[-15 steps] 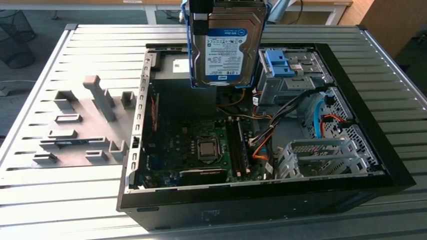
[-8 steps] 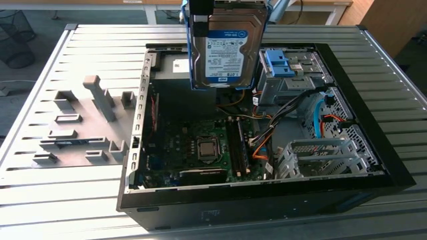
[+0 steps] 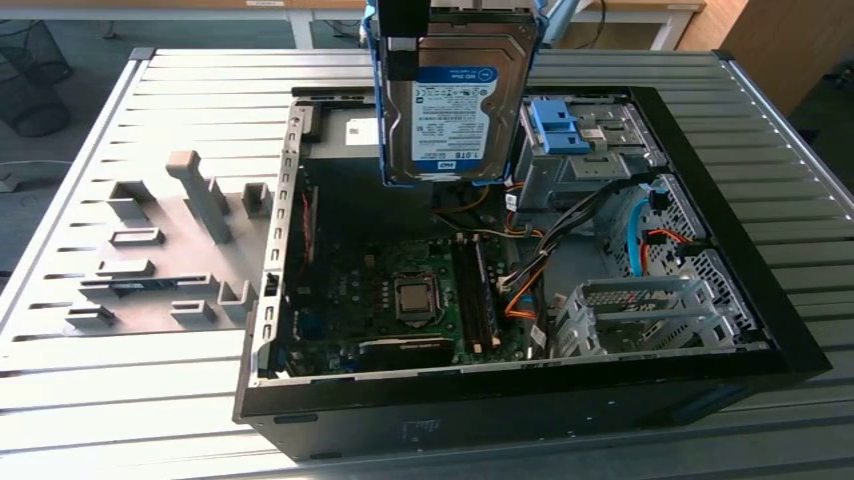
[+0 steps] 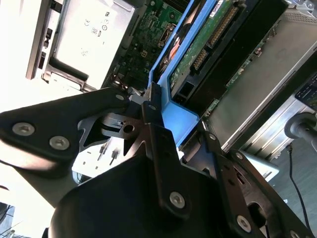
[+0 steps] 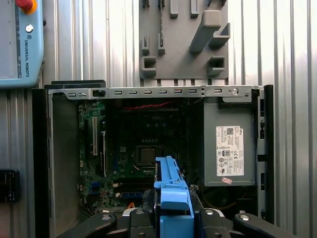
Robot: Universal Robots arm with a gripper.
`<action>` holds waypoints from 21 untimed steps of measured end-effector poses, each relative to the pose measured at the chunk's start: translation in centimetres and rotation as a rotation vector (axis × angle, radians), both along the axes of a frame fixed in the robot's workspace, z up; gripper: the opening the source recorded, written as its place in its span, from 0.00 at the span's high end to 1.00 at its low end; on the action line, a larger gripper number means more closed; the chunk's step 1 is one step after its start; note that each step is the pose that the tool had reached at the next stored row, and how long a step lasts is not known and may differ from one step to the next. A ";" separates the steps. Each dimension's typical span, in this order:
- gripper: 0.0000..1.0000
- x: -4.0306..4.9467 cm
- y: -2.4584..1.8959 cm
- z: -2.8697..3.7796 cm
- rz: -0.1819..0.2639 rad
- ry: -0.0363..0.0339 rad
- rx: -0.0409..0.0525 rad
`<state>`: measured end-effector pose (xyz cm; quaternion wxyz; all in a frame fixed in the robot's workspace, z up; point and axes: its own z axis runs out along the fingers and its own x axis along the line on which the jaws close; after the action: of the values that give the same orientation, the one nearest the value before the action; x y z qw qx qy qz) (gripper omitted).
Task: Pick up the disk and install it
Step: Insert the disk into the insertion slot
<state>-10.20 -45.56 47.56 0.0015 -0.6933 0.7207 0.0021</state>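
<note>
Disk (image 3: pixel 454 100) hangs upright in my gripper (image 5: pixel 172 214), jaws clamped on its blue bracket; long axis vertical, above the open computer case (image 3: pixel 787 330); the blue-latched bay (image 3: pixel 558 128) lies lower, toward the exterior view's right.

Bright daylight falls on the slatted tabletop (image 3: pixel 134 390) in the exterior view, with glare toward the exterior view's left side. The inside of the open computer case (image 3: pixel 467 415) lies in deep shadow. The white label on the disk (image 3: pixel 454 110) catches light, and a large patch of the second wrist view burns out to white.
</note>
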 end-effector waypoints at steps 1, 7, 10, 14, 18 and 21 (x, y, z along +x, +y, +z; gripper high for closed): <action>0.63 0.00 0.00 0.00 0.000 0.0001 -0.0001; 0.63 0.00 -0.01 0.01 0.000 0.0000 -0.0001; 0.63 0.00 -0.01 0.02 0.000 0.0001 -0.0003; 0.63 0.01 -0.02 0.51 0.000 0.0000 -0.0010; 0.63 0.00 -0.08 0.53 0.000 0.0001 -0.0035; 0.63 0.00 -0.46 0.52 0.000 0.0001 -0.0058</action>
<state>-10.20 -46.02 48.08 -0.0005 -0.6933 0.7207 0.0000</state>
